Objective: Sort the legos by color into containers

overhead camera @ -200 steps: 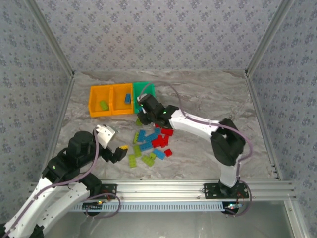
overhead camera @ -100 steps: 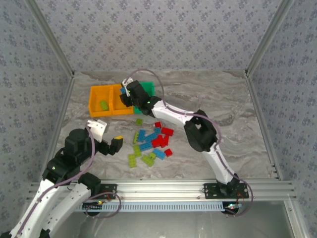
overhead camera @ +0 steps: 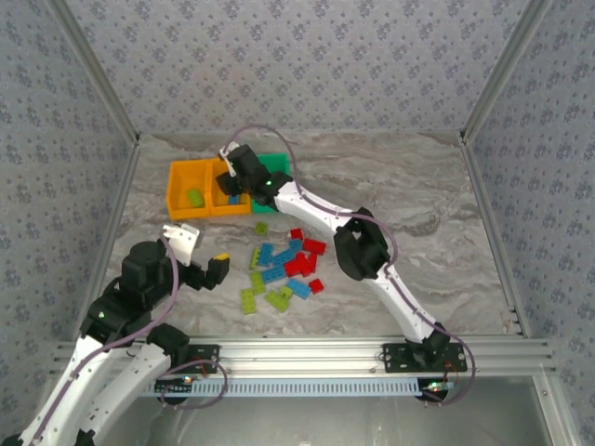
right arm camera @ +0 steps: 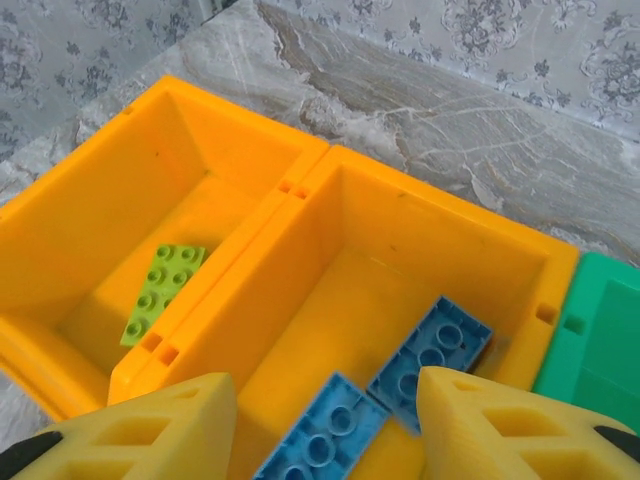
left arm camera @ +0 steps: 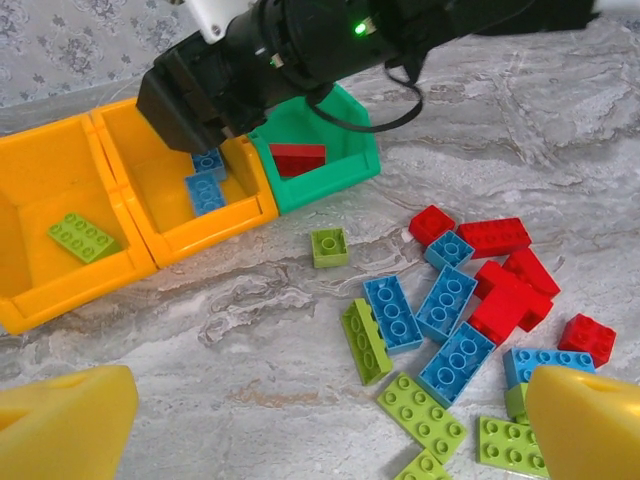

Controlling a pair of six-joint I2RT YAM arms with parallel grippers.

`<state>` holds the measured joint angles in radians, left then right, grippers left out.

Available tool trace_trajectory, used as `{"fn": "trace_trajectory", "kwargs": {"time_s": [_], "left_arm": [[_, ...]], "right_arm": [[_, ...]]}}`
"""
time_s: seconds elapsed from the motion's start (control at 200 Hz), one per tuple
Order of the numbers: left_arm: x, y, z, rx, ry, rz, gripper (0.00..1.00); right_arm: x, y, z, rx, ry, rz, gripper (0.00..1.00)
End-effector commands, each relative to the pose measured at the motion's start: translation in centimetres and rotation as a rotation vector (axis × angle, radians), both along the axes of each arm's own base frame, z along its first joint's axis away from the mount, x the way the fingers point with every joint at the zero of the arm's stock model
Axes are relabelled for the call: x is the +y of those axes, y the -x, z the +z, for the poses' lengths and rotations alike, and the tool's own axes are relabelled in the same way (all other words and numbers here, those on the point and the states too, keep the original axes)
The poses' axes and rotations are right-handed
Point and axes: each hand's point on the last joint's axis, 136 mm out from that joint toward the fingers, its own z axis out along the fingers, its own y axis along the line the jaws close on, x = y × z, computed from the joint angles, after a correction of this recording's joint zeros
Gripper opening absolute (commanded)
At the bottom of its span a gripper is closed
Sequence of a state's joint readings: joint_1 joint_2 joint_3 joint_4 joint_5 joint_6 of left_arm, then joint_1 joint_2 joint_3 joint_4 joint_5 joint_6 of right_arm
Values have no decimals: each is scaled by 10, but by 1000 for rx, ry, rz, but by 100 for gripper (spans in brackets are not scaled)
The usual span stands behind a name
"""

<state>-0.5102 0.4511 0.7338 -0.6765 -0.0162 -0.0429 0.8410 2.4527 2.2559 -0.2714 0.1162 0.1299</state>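
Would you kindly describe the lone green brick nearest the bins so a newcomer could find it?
Find the green bin at the right end of the row. Between it and the loose pile lies a lime brick. It is small, square and touches no other brick.

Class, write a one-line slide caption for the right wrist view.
Right gripper, open, above an orange bin with two blue bricks; a lime brick lies in the neighbouring orange bin.

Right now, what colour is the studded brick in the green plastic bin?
Red brick, left wrist view.
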Motion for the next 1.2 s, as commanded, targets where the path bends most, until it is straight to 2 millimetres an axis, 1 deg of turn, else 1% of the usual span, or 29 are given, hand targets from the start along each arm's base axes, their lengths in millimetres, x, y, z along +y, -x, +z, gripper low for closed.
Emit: {"fn": "trace_trajectory", "kwargs": {"time_s": [0.0, 0.035, 0.04, 0.05, 0.08, 0.09, 0.105, 0.11, 0.145, 0.15, 0.18, 0.25, 0.33, 0.42, 0.51, 0.545, 0.585, 0.66, 0.695, 0.73, 0.75, 0.785, 0.815, 0.904, 0.944, 0.964, 1.039, 1.119, 1.194], "left_arm": [[1, -2, 5, -30, 5, 6, 99], [1, -2, 4, -27, 4, 2, 99], [1, -2, 4, -29, 4, 2, 99], [1, -2, 4, -28, 5, 1, 99], [0, -2, 3, -23, 5, -3, 99], [-1, -2, 3, -23, 4, -5, 99], [-1, -2, 2, -18, 3, -8, 99], [-2, -2, 2, -16, 4, -9, 99], [-3, -2, 1, -8, 5, -16, 99], [-4, -1, 1, -7, 5, -19, 99], [-7, -1, 0, 1, 9, -35, 99], [-20, 3, -3, 36, 21, -108, 99], [-41, 11, -9, 108, 37, -228, 99], [-61, 12, -12, 186, 57, -289, 99], [-82, 21, -22, 245, 32, -393, 99], [-86, 23, -26, 262, 15, -419, 99], [-83, 28, -38, 306, -24, -426, 99], [-83, 27, -48, 309, -24, -421, 99], [-84, 32, -51, 317, -15, -436, 99], [-84, 36, -52, 319, -9, -452, 99], [-87, 33, -47, 287, 5, -457, 99], [-86, 33, -46, 278, 7, -455, 99], [-86, 32, -46, 269, 4, -453, 99], [-83, 31, -47, 258, -12, -442, 99], [-81, 29, -47, 258, -18, -432, 99], [-81, 29, -48, 259, -19, -431, 99], [-81, 28, -48, 261, -19, -426, 99], [-80, 27, -48, 260, -21, -412, 99], [-79, 26, -48, 260, -20, -405, 99]], "right_arm": [[-29, 32, 69, -11, -12, 27, 54], [-39, 40, 74, -2, -7, 30, 54], [-43, 44, 77, 1, -5, 29, 55], [-44, 46, 74, 7, 0, 30, 55], [-57, 57, 81, 13, 3, 31, 55], [-60, 60, 79, 20, 10, 33, 55], [-66, 66, 87, 16, 4, 35, 55], [-68, 67, 82, 24, 11, 37, 56], [-83, 81, 88, 29, 14, 43, 56], [-87, 85, 86, 37, 20, 44, 56], [-98, 93, 85, 48, 29, 46, 57], [-129, 112, 71, 108, 67, 10, 61], [-161, 124, 42, 228, 111, -64, 62], [-182, 126, 13, 335, 132, -148, 64], [-185, 123, -14, 400, 163, -192, 67], [-184, 120, -23, 424, 174, -205, 67], [-182, 117, -35, 449, 185, -221, 68], [-180, 110, -56, 493, 196, -251, 84], [-177, 107, -66, 513, 201, -253, 91], [-176, 105, -75, 533, 211, -261, 94], [-174, 104, -78, 539, 214, -262, 94], [-171, 103, -86, 551, 221, -263, 94], [-170, 102, -92, 562, 223, -270, 94], [-166, 100, -108, 598, 225, -281, 87], [-167, 100, -114, 605, 233, -296, 84], [-171, 103, -119, 622, 256, -306, 82], [-174, 105, -128, 639, 267, -320, 77], [-176, 108, -136, 659, 262, -327, 68], [-180, 110, -143, 675, 269, -340, 58]]}}
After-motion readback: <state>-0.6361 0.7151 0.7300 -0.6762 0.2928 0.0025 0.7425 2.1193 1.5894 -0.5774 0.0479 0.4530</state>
